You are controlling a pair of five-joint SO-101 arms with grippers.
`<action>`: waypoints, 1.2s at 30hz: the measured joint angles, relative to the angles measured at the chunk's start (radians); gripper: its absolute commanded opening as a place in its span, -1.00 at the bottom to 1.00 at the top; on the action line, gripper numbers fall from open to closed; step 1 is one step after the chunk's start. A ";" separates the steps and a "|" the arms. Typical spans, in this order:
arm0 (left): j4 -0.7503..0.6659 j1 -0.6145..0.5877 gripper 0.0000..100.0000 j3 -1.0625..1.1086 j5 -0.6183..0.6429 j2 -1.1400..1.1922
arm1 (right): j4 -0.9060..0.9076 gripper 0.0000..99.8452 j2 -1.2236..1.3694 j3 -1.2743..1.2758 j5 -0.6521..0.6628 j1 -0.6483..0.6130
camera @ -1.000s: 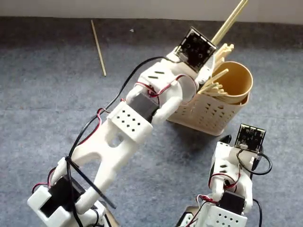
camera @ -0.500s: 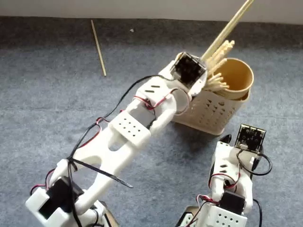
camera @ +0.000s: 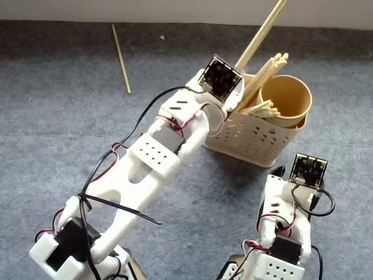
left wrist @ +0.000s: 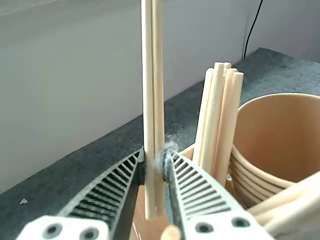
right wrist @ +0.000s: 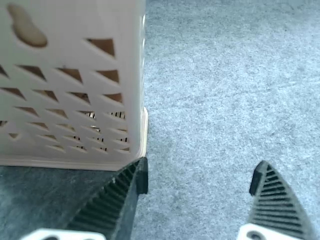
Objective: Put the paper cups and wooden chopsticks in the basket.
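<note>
The grey carpet (camera: 64, 128) is carrying the whole job, and most of that job is looking done. The left arm (camera: 151, 157) is stretching across it to the perforated plastic basket (camera: 250, 140), which is standing upright near the far wall. The right arm (camera: 288, 204) is waiting on the near side of the basket. The right gripper (right wrist: 200, 180) is hanging over the carpet just beside a lower corner of the basket, jaws spread wide and holding nothing.

Inside the basket, a nested stack of paper cups (camera: 288, 99) is sitting upright, so the cup half of the task is appearing complete. A bundle of wooden chopsticks (camera: 265, 73) is leaning beside the stack, ends poking above the rim.

The left gripper (left wrist: 159, 165) is pinching what is looking like a chopstick pair (left wrist: 151, 100), jaws narrowed tight around it. The pair is pointing up and away over the basket's near edge, its lower end appearing to be close to the basket's opening, so the release is not yet made.

One thin stick (camera: 121, 58) is lying alone on the carpet well apart from the basket, probably the last item waiting for collection.
</note>
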 measured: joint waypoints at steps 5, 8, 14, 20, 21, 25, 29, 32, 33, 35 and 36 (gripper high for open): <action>0.000 0.000 -0.85 0.000 -0.002 0.000 | 0.000 -0.36 0.000 0.000 0.000 0.000; 0.000 0.000 -0.85 0.000 -0.002 0.000 | 0.000 -0.36 0.000 0.000 0.000 0.000; 0.041 0.032 -0.86 0.000 0.000 0.000 | 0.000 -0.36 0.000 0.000 0.000 0.000; 0.103 0.106 -0.86 0.000 -0.002 -0.077 | 0.000 -0.36 0.000 0.000 0.000 0.000; 0.114 0.117 -0.86 0.000 -0.002 -0.101 | 0.000 -0.36 0.000 0.000 0.000 0.000; 0.160 0.127 -0.86 0.048 -0.002 -0.212 | 0.000 -0.36 0.000 0.000 0.000 0.000; 0.150 0.114 -0.85 0.166 -0.002 -0.272 | 0.000 -0.36 0.000 0.000 0.000 0.000; 0.087 0.094 -0.85 0.236 0.000 -0.282 | 0.000 -0.36 0.000 0.000 0.000 0.000; 0.074 0.091 -0.85 0.249 0.000 -0.282 | 0.000 -0.36 0.000 0.000 0.000 0.000; 0.061 0.089 -0.85 0.253 0.000 -0.282 | 0.000 -0.36 0.000 0.000 0.000 0.000; 0.058 0.089 -0.85 0.256 0.000 -0.282 | 0.000 -0.36 0.000 0.000 0.000 0.000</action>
